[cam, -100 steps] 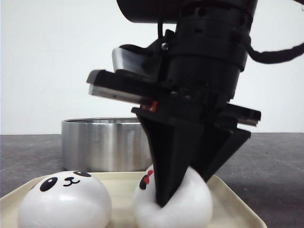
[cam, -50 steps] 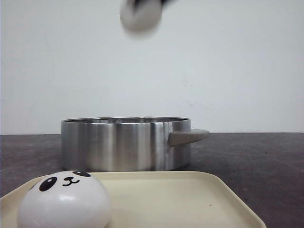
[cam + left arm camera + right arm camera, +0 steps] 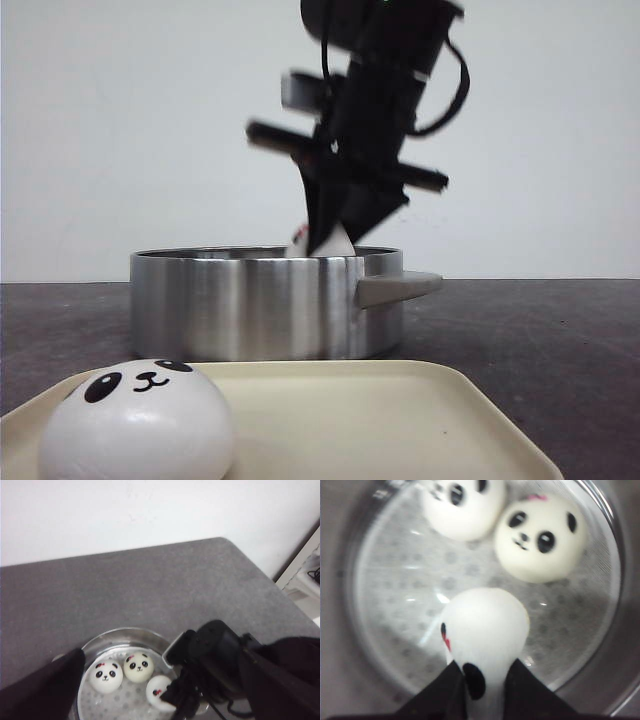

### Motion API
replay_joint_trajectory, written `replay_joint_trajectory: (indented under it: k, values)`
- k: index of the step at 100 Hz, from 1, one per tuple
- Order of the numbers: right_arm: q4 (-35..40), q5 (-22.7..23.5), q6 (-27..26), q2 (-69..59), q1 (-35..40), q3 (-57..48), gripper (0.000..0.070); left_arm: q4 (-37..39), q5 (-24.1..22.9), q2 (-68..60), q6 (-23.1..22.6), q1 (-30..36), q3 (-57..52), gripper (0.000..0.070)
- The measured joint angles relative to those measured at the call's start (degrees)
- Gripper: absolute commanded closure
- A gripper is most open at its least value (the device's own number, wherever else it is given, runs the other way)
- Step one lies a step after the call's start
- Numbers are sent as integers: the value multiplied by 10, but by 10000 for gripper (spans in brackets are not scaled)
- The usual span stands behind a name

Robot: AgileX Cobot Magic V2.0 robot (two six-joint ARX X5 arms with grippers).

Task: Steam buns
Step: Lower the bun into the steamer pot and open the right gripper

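Note:
My right gripper (image 3: pixel 325 235) is shut on a white panda bun (image 3: pixel 337 243) and holds it at the rim of the steel pot (image 3: pixel 250 300). In the right wrist view the fingers (image 3: pixel 440 690) squeeze this bun (image 3: pixel 485 625) above the pot's perforated plate (image 3: pixel 395 590). Two more buns (image 3: pixel 540 535) (image 3: pixel 462 502) lie on that plate. The left wrist view shows the same two buns (image 3: pixel 106 676) (image 3: pixel 138 666) and the held one (image 3: pixel 159 690). A fourth bun (image 3: pixel 135 420) sits on the cream tray (image 3: pixel 400 420). My left gripper (image 3: pixel 162 655) is open and empty, high above the pot.
The pot has a flat grey handle (image 3: pixel 400 287) that sticks out to the right. The tray lies just in front of the pot on the dark grey table (image 3: pixel 560 340). A white wall stands behind.
My right gripper lifted the bun off the tray, rose out of view, and now holds it over the pot. The other bun on the tray has not moved.

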State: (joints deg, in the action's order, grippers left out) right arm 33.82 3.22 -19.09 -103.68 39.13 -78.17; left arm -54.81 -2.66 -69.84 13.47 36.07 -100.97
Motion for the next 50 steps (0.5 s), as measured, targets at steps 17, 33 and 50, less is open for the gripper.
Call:
replay_joint_trajectory:
  k: [17,33,50]
  values:
    - [-3,13,-3,-2,-15,0,538,-5,0,0,0,0,0,107]
    - [-6,29,-5,-3,-16,0,385,-5,0,0,-1,0,0,107]
    - [-7,33,-8,-3,-17,0,385,-5,0,0,-4,0,0,107]
